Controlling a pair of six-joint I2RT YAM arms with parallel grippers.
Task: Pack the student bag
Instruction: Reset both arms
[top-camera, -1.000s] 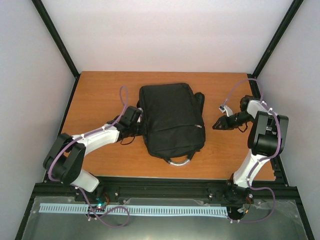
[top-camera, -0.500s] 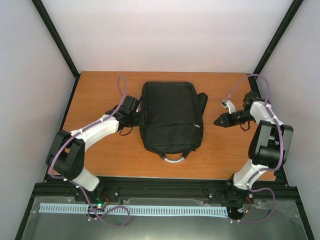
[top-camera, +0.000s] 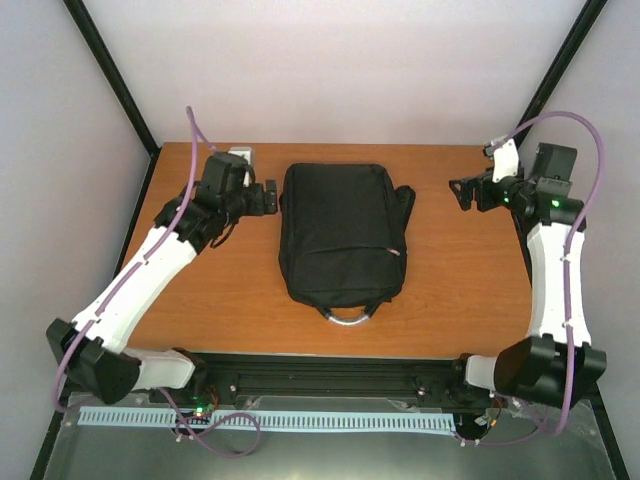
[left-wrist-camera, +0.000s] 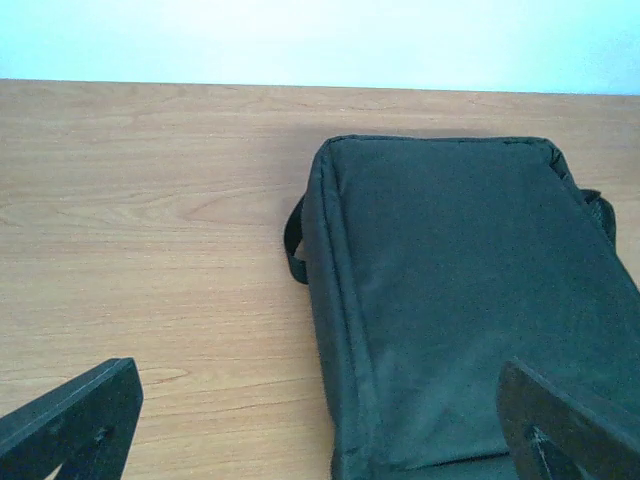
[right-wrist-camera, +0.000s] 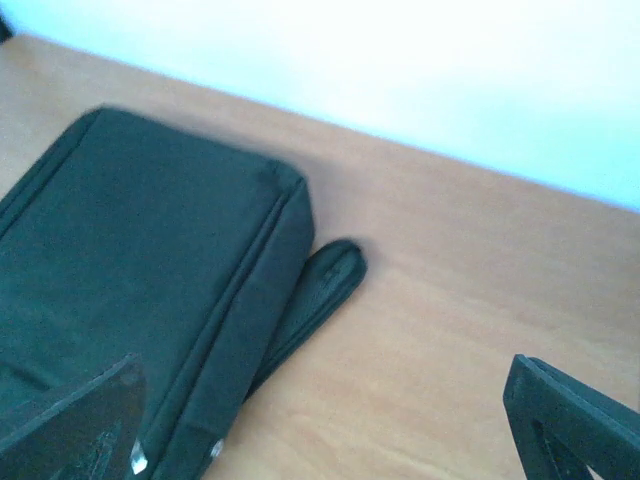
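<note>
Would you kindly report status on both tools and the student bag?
Left tool open, beside student bag. Right tool open, other side. Bag flat on table, untouched. Nothing between tools and bag.

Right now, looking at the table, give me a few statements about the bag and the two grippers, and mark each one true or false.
1. The student bag lies flat on the table. True.
2. The left gripper is shut on the bag's side. False: it is open and grips nothing.
3. The bag's silver loop handle points toward the arms' bases. True.
4. The right gripper is shut on the bag. False: it is open, holds nothing and stands apart from the bag.
</note>
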